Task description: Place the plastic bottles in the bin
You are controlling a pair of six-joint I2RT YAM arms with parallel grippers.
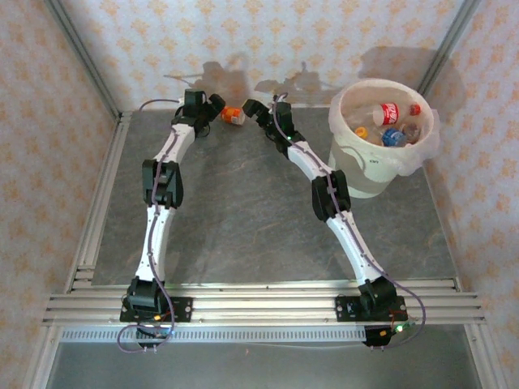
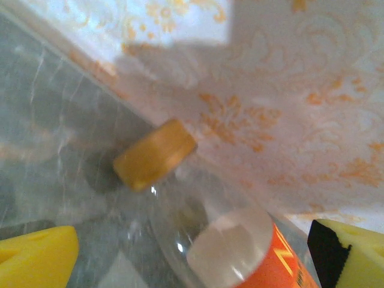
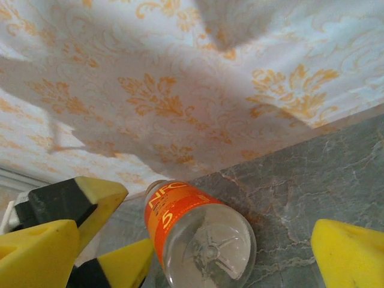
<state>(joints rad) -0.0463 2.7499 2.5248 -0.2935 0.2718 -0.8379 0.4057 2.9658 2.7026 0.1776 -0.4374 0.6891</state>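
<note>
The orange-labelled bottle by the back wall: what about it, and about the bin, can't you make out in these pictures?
Top view: the bottle is too small to read, lying between the left hand and right hand.
Left wrist view: it is blurred, its body cut off by the bottom edge.
Right wrist view: its base faces the camera, hiding the cap.
Bin: the upper bottles hide any beneath, so no count.
</note>
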